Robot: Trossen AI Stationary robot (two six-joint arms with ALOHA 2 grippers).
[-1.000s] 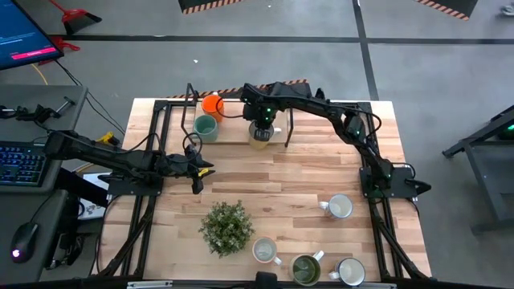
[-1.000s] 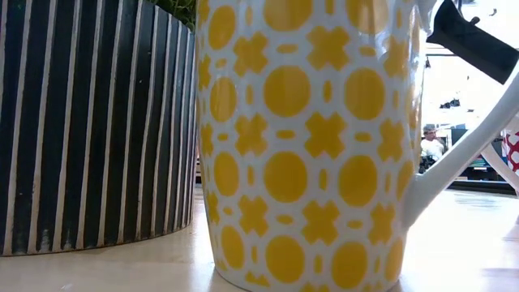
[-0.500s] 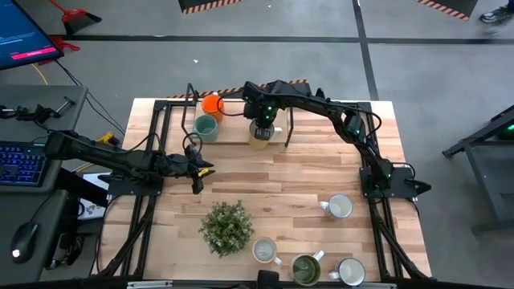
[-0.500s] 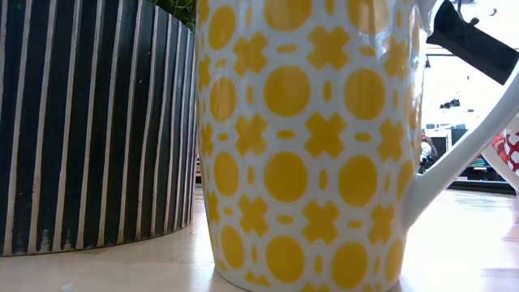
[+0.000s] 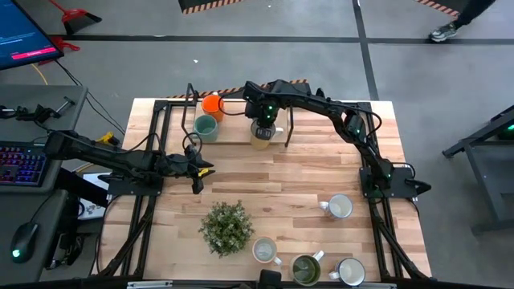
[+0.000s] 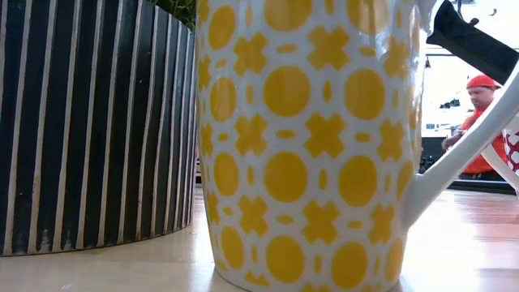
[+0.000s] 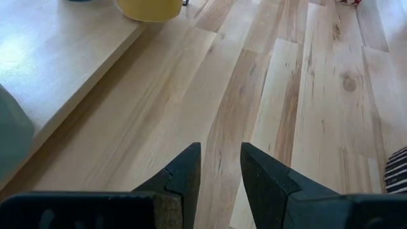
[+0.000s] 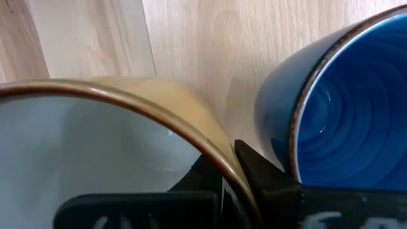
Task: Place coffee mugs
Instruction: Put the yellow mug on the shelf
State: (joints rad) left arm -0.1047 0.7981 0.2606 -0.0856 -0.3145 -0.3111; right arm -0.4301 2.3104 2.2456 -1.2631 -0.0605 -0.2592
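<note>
Right hand (image 5: 262, 128) pinching cream mug (image 8: 95, 140) rim, blue mug (image 8: 343, 108) beside.

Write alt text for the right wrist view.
The right gripper is shut on the rim of a pale yellow ceramic mug with a white inside, seen from just above. A glossy blue ceramic mug stands close beside it on the light wooden board.

The wooden surface (image 5: 305, 172) carries a potted plant (image 5: 226, 226), four mugs (image 5: 340, 207) along its near side and, apparently, a raised board (image 5: 233, 132) bearing more.
</note>
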